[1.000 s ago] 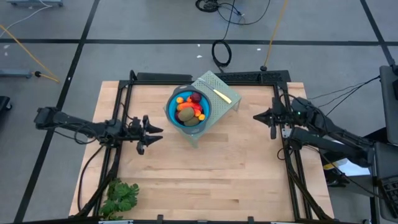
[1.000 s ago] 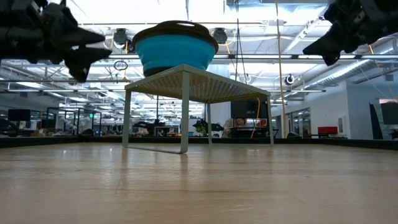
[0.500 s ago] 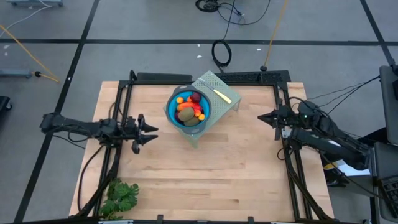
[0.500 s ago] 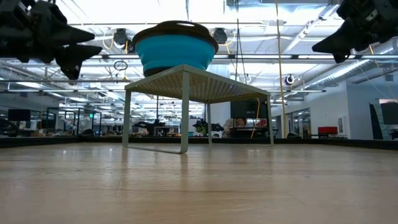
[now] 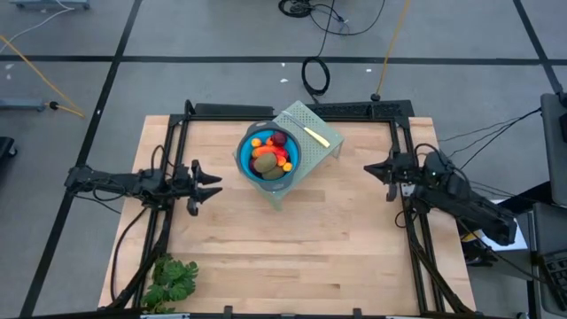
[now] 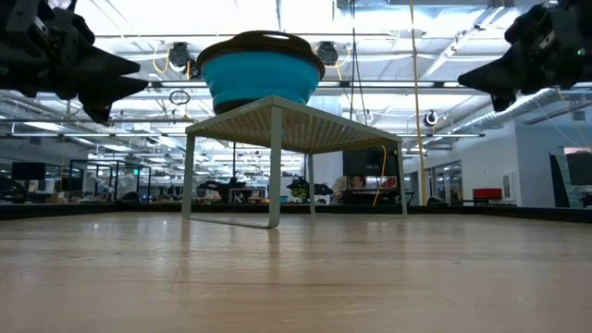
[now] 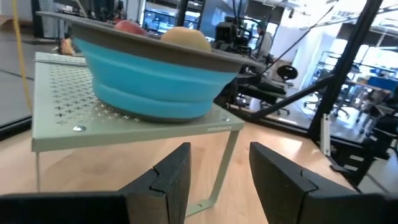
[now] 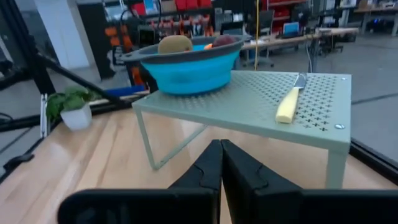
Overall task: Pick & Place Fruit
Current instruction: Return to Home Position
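High view: fruit (image 5: 270, 158) piled in the blue strainer bowl (image 5: 240, 159) on the green perforated shelf (image 5: 299, 116), upper centre. Cream-handled knife (image 5: 316, 136) lies beside the bowl on the same shelf. Leafy bunch (image 5: 171, 279) lower left, at the surface (image 5: 292, 248) edge. Left fingers (image 7: 171, 180) apart, mid-left; right fingers (image 8: 208, 168) pressed together, mid-right — both raised, well apart from the shelf. Open wood between them and across the lower half. Black frame rails (image 5: 416, 248) run along both sides; open workshop behind.
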Tool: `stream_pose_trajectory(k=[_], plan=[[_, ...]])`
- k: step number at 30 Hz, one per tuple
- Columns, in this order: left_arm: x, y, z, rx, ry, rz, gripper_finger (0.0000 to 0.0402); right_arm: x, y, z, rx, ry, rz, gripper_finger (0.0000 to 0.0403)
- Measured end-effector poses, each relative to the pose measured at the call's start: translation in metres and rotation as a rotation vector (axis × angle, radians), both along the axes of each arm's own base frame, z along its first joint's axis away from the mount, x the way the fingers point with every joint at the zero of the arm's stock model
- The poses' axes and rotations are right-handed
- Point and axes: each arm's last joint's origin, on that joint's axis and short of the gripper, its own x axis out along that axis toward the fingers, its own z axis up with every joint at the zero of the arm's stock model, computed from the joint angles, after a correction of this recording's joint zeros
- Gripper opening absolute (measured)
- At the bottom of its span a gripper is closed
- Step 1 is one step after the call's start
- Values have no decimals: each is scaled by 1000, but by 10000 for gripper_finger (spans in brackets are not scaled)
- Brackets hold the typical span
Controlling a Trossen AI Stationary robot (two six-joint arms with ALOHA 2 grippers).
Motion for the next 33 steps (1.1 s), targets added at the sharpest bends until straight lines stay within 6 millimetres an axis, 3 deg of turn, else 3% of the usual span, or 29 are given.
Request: stream_pose_trajectory(k=[12, 33], plan=[[0, 2, -6, -5, 60, 54, 161, 12, -6, -33, -30, -64, 2, 0], [-1, 2, -9, -30, 94, 72, 161, 13, -10, -42, -70, -38, -30, 0]])
